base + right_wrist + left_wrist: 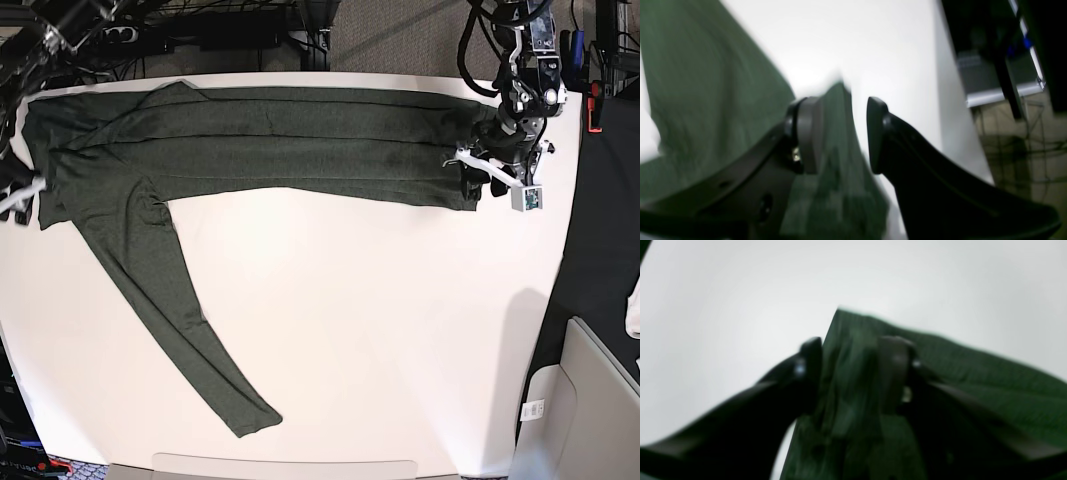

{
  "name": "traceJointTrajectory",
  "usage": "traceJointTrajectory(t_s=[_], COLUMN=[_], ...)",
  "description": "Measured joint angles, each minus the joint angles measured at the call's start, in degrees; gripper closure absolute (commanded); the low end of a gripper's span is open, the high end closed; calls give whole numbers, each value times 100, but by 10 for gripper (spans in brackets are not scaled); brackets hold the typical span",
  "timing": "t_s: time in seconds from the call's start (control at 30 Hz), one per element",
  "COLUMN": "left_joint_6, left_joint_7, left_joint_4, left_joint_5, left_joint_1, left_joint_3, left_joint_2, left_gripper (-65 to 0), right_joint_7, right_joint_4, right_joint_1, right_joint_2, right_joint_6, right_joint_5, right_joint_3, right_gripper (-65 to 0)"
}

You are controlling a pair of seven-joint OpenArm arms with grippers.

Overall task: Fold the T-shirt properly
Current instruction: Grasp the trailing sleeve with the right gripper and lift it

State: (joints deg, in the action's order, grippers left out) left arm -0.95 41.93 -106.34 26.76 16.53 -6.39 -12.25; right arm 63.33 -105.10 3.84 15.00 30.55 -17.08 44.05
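While the dark olive-green long-sleeved knit T-shirt is stretched lengthwise along the far edge of the white counter, its ends are beneath the parted left gripper and right gripper, neither clamped.

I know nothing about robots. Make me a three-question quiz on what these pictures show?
1. True or false: the T-shirt lies folded lengthwise into a long band across the table.
2. The loose sleeve trails toward which table edge in the base view: A far, B near?
3. Fill in: cloth sits below the jaws of the left gripper and the ____ gripper.

Key: 1 true; 2 B; 3 right.
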Motion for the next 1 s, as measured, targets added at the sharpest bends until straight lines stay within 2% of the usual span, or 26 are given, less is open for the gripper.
traceJointTrajectory(t_s=[0.13, 0.2, 0.4, 0.47, 0.6, 0.93, 1.0], left_joint_6=[7, 4, 9, -17, -11, 7, 7], left_joint_7=[28, 17, -2, -17, -9, -13, -13], left_joint_4=[0, 0, 0, -2, -4, -4, -4], left_joint_5=[-7, -2, -2, 2, -2, -11, -13], left_joint_1=[57, 37, -192, -295, -354, -385, -380], left_joint_3=[-9, -9, -11, -11, -72, -164, -164], left_joint_2=[2, -2, -4, 0, 7, 0, 0], left_gripper=[-338, -339, -342, -359, -381, -381, -381], right_joint_7=[7, -201, -955, -1062, -1510, -2479, -2629], right_joint_4=[734, 1086, 2564, 3110, 3926, 5375, 5534], right_joint_1=[787, 1141, 2052, 2321, 2798, 3407, 3440], right_joint_2=[-76, -164, -229, -251, -424, -579, -586], right_joint_6=[13, -7, 24, 2, -4, -31, -295], right_joint_5=[870, 1320, 1978, 2162, 2319, 2916, 2911], right_joint_3=[-612, -1012, -2098, -2317, -2406, -2406, -2406], right_gripper=[-231, -231, -239, -279, -357, -359, -359])
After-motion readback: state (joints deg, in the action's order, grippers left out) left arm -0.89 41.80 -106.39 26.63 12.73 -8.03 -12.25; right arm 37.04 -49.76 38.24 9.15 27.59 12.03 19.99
